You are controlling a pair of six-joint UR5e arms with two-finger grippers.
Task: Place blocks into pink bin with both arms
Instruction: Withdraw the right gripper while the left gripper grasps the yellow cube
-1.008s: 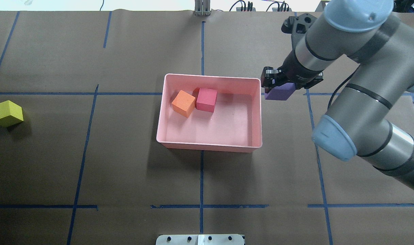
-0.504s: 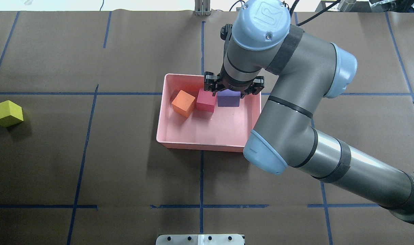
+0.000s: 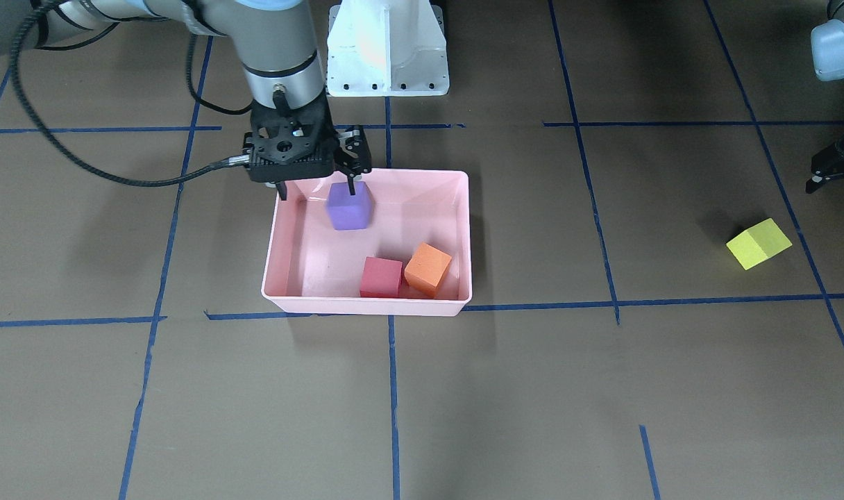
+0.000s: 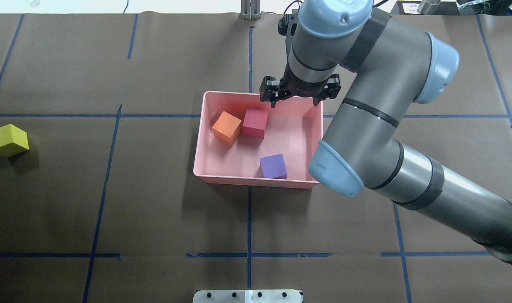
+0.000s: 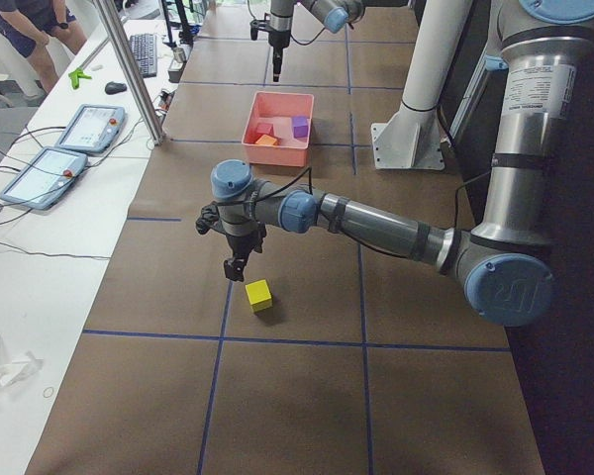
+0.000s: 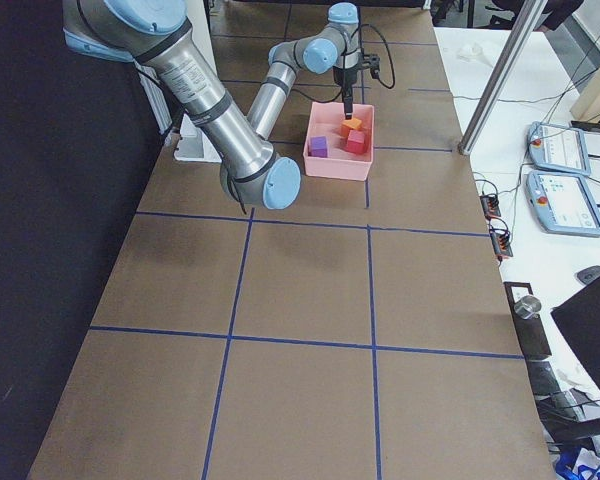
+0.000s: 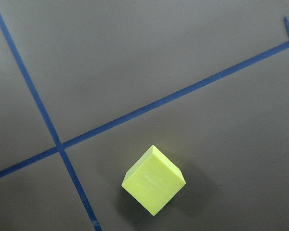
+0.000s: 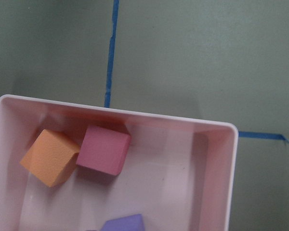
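The pink bin (image 4: 315,139) holds the orange block (image 4: 227,127), the red-pink block (image 4: 255,123) and the purple block (image 4: 273,166), which lies by the bin's robot-side wall. My right gripper (image 4: 298,96) hangs open and empty above the bin; it also shows in the front-facing view (image 3: 316,186). The yellow-green block (image 4: 8,140) lies on the table far to the left. My left gripper (image 3: 835,172) hovers just beside it and is cut off by the frame edge. Its one visible finger is splayed outward, so it looks open and holds nothing.
Brown paper with blue tape lines (image 4: 249,54) covers the table. The white pedestal base (image 3: 387,48) stands behind the bin on the robot's side. Operators' tablets (image 5: 74,148) and a metal post (image 5: 129,69) are on a side table.
My right gripper carried the purple block from the right to above the bin and opened. The block now lies in the bin. The gripper has shifted slightly away, empty.
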